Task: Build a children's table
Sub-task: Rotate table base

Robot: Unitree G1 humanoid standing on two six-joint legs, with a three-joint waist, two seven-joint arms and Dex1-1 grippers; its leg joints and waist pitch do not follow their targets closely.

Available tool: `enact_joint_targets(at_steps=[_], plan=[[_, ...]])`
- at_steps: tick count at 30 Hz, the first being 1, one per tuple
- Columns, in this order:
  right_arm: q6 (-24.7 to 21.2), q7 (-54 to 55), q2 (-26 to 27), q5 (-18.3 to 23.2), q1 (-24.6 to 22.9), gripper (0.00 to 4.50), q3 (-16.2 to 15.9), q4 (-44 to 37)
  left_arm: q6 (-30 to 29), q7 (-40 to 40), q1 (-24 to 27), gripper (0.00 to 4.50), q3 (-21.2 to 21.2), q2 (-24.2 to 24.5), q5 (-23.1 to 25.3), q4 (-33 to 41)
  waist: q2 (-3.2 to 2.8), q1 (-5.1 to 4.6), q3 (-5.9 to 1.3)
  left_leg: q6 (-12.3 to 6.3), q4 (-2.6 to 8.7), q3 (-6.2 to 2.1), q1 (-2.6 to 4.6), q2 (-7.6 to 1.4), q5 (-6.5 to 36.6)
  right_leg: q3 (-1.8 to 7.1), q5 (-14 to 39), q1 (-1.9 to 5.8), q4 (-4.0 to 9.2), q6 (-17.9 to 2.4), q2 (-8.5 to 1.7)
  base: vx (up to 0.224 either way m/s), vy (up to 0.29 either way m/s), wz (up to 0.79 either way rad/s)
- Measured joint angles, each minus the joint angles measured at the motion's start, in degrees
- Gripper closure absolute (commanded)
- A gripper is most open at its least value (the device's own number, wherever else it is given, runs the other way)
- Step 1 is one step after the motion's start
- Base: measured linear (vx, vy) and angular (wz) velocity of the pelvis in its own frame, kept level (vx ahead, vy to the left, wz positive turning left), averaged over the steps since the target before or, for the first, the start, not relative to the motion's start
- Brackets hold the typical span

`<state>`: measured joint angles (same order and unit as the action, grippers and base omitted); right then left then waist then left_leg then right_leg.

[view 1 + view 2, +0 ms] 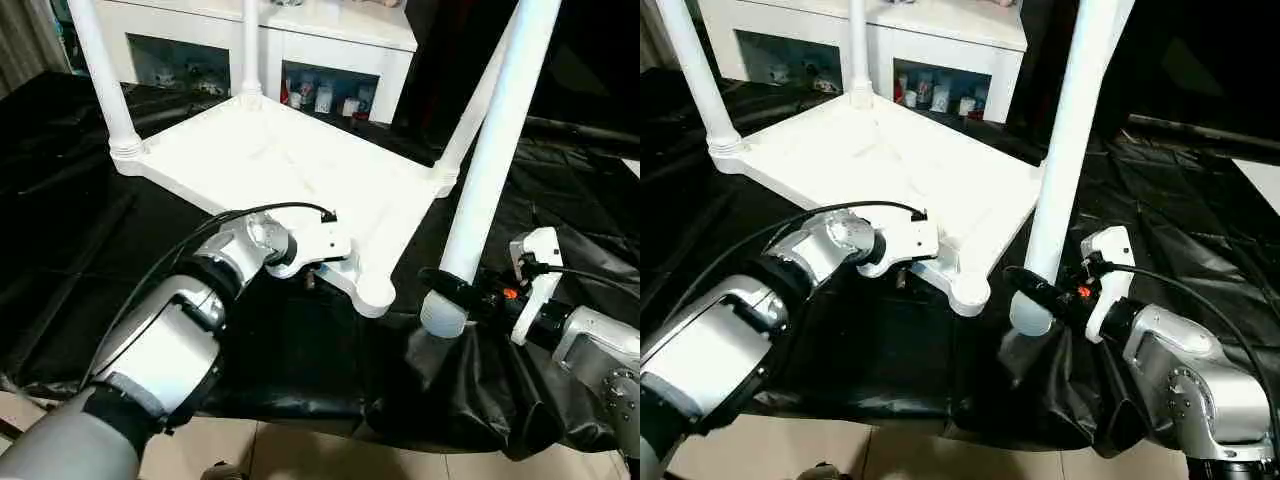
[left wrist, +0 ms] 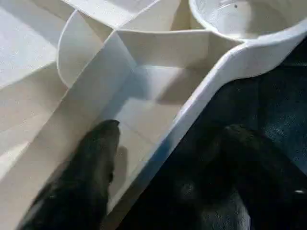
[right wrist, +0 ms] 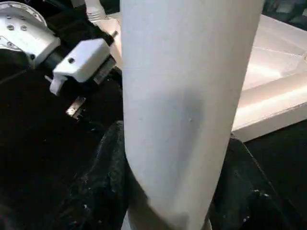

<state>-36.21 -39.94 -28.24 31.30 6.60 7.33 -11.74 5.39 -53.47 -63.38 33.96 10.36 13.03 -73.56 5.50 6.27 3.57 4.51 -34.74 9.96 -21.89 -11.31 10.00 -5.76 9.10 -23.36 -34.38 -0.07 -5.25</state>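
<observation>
No readable text, label, brand, number or sign anywhere right now: the small items on the white cabinet's (image 1: 300, 40) shelves are too tiny to read.

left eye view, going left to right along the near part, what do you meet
left arm's silver forearm → left tool at the table top's near edge → empty corner socket → loose leg's lower end → right tool holding that leg

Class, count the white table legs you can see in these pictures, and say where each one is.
4. Three stand in the tabletop's sockets: far-left corner, far corner, right corner. The fourth is held by the right tool beside the empty near socket.
</observation>
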Motion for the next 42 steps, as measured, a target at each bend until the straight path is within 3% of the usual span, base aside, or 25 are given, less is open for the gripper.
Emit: enact_joint_targets(at_steps=[3,6,10,13,14,23,30,34,42], plan=[[-0.1,0.1,-0.6,-0.1,0.0,2.65,-0.1,-1.1,-0.3,-3.2,-1.9,1.17,0.0,-0.6,1.2,-1.3,-0.10,-0.07,0.07,0.00,0.14,0.01,0.00,0.01,0.0,0.00,0.0,0.00,0.15,0.0,0.00,0.000,0.000,0.00],[-0.1,0.1,-1.1,-0.5,0.0,2.65,-0.5,-1.1,-1.0,-6.9,-2.9,1.22,0.2,-1.4,2.0,-1.3,-0.10,-0.01,0.06,-0.15,0.28,0.04,-0.01,0.03,0.0,-0.01,0.0,0.01,0.29,-0.1,0.00,0.000,0.000,0.00],[0.0,0.1,-1.1,-1.3,0.5,2.65,-1.1,-0.9,-2.0,-13.1,-4.0,1.59,3.0,-1.8,5.2,-1.4,-0.13,-0.35,0.06,-0.30,0.37,0.14,0.01,0.03,0.1,0.01,0.0,0.00,0.33,-0.3,0.00,0.000,0.000,0.00],[0.3,0.2,-1.2,-2.4,1.5,2.65,-1.4,-0.3,-2.9,-13.7,-4.0,1.69,3.4,-2.2,6.2,-1.4,-0.15,-0.50,0.05,-0.30,0.41,0.15,0.05,0.03,0.1,0.01,0.0,-0.01,0.31,-0.4,0.00,0.000,0.000,0.00],[0.4,0.2,-1.2,-2.5,1.7,2.65,-1.7,-0.3,-3.2,-13.8,-4.0,1.94,3.4,-2.2,6.6,-1.4,-0.15,-0.53,0.05,-0.30,0.41,0.15,0.08,0.03,0.1,0.01,0.0,0.00,0.30,-0.4,0.00,0.000,0.000,0.00],[1.5,0.5,-0.9,-3.9,2.1,2.65,-3.3,0.9,-6.7,-16.5,-3.5,2.66,2.8,-1.6,7.5,0.4,-0.20,-0.57,0.03,-0.29,0.47,0.21,0.58,0.03,0.1,0.06,0.1,0.38,0.33,-0.2,0.00,0.000,0.000,0.00],[2.6,1.8,1.4,-4.1,2.0,2.65,-3.3,1.0,-14.5,-23.5,3.7,3.11,-1.7,1.0,2.8,12.2,-0.40,-0.42,-0.09,-0.31,0.67,0.37,0.79,0.06,0.1,0.17,0.1,0.49,0.33,-0.4,-0.01,0.000,0.000,0.00],[3.2,2.7,2.9,-4.1,1.1,2.65,-3.3,1.4,-22.8,-24.7,11.0,3.37,-4.4,2.0,-1.6,23.8,-0.50,-0.77,-0.09,-0.31,0.83,0.52,0.86,0.05,0.1,0.25,0.2,0.40,0.31,-0.5,-0.02,0.000,0.000,0.00],[3.3,4.9,6.0,-4.2,0.7,2.65,-3.4,2.0,-28.2,-14.1,21.5,3.61,-10.3,3.3,-2.0,39.3,-1.12,-2.74,0.01,-0.27,0.90,0.46,1.02,0.05,0.1,0.20,0.3,0.42,0.32,-0.2,-0.02,0.000,0.000,0.00]])
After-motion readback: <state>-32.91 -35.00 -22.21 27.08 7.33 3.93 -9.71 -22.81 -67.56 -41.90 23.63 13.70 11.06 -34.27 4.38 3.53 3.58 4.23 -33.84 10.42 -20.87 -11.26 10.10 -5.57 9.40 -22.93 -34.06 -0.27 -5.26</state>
